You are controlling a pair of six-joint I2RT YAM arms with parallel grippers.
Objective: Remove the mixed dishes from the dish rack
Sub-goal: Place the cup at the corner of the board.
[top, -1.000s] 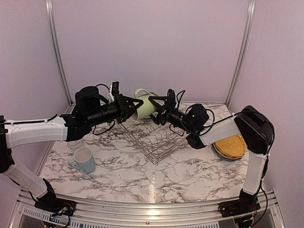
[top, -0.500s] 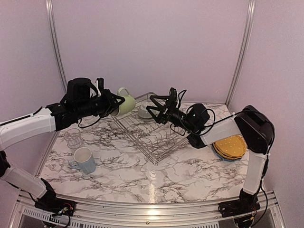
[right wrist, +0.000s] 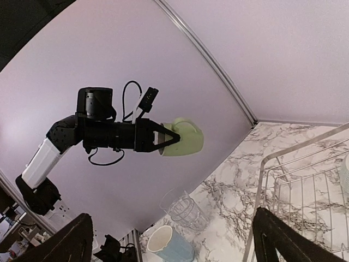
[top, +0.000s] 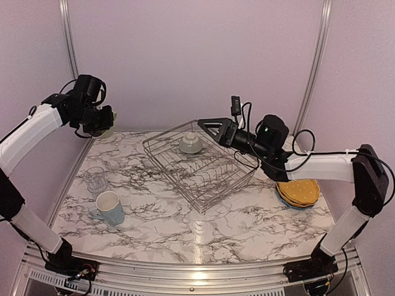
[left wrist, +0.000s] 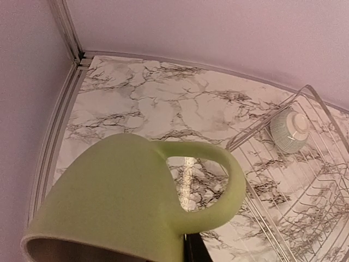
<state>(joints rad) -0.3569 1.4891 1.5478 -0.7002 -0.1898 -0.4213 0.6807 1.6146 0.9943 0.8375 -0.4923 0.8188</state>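
Now my left claw (right wrist: 166, 139) is closed on the rim of the pale green cup (left wrist: 120, 196). It holds the cup in the air, tipped on its side w/ the handle up, well to the left of the dish rack (top: 203, 179) and close to the back-left corner. My right claw (top: 208, 126) is empty, w/ fingers spread wide. It hangs high above the rack, near the pale green bowl (top: 190, 143).

I judge the step in hand is the carrying of the cup out to its place. The next move calls for turning the cup upright and lowering it on free table left of the rack. The clear glass (top: 95, 179) and the light blue mug (top: 110, 206) stand there already, so I must keep apart from both. I hold only the rim, so I think a slow descent is safer. After this, the bowl is the only dish I see in the rack, upside down in the far corner. The right claw is in front of it and to its right.

The stack of plates (top: 299, 192) lies right of the rack, yellow-orange on top.

The table (top: 247, 228) is white marble pattern w/ grey veins, smooth and a bit shiny. Plain lilac walls w/ metal posts stand behind the rack and at both sides.
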